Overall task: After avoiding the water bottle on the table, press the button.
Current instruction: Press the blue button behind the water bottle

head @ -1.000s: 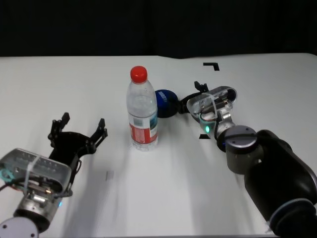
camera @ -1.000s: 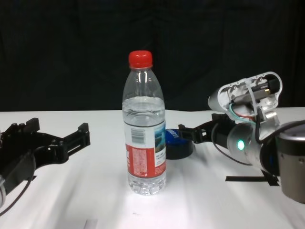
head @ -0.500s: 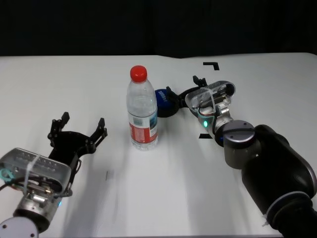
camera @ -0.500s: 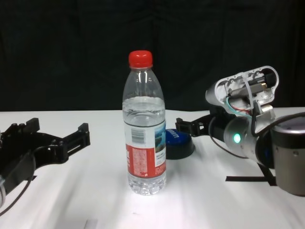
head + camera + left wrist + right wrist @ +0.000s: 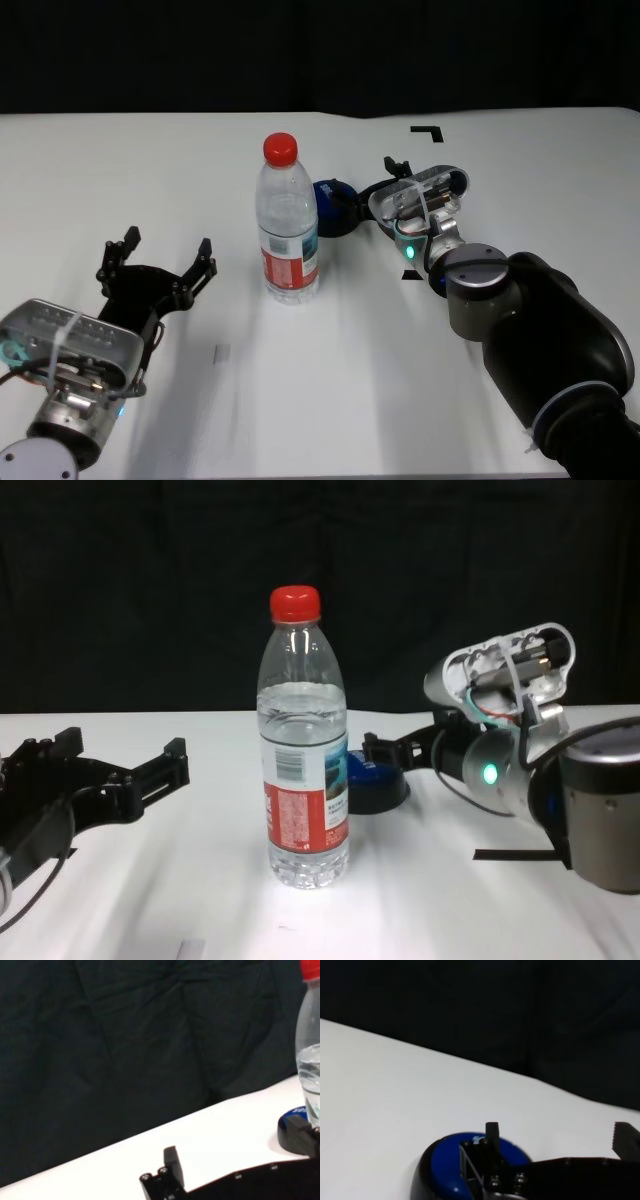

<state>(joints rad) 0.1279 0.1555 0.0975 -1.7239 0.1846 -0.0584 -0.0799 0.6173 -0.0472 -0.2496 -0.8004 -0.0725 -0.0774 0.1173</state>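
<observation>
The water bottle [image 5: 288, 228] stands upright mid-table, clear with a red cap, and also shows in the chest view [image 5: 305, 770]. Just behind it to its right sits the button [image 5: 333, 207], a blue dome on a black base. My right gripper [image 5: 370, 185] is open at the button's right side. In the right wrist view one fingertip [image 5: 492, 1136] hangs over the button [image 5: 465, 1160] dome; whether it touches cannot be told. My left gripper [image 5: 160, 262] is held open above the table, left of the bottle, holding nothing.
The white table [image 5: 300, 380] carries a black corner mark [image 5: 428, 130] at the back right and a tape mark [image 5: 510, 855] under my right forearm. A small grey patch [image 5: 222, 352] lies near the front. A black curtain stands behind the table.
My right gripper has moved left toward the button, so one finger now reaches over the dome. The bottle and my left arm have not moved.
</observation>
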